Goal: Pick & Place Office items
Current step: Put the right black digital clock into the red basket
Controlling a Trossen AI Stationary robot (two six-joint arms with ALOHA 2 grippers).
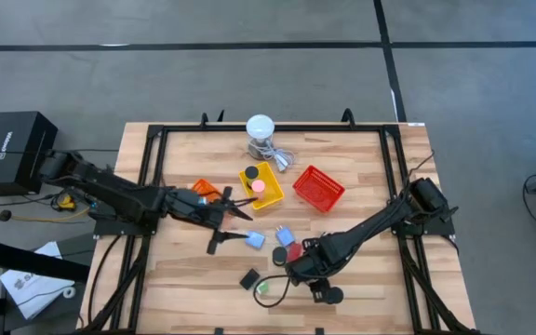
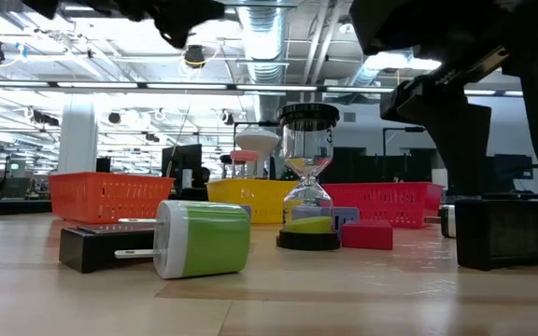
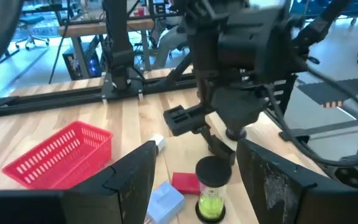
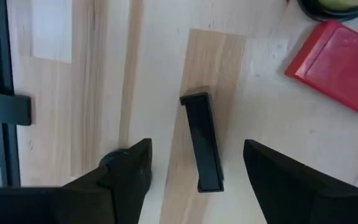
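Small office items lie scattered at the table's near middle: two light-blue blocks (image 1: 254,240), a red block (image 1: 293,251), a black-capped hourglass (image 2: 308,201), a green-and-white piece (image 1: 266,288) and black bars (image 1: 249,278). My right gripper (image 4: 197,149) points down, open, its fingers on either side of a black bar (image 4: 202,142) that lies flat on the wood, without touching it. My left gripper (image 1: 238,207) hovers open and nearly level beside the orange basket, nothing between its fingers (image 3: 135,180).
An orange basket (image 1: 203,191), a yellow basket (image 1: 261,184) with a pink disc inside and a red basket (image 1: 318,188) stand at mid-table. A white round-topped device (image 1: 260,130) with a grey cable sits at the far edge. A black frame rims the table.
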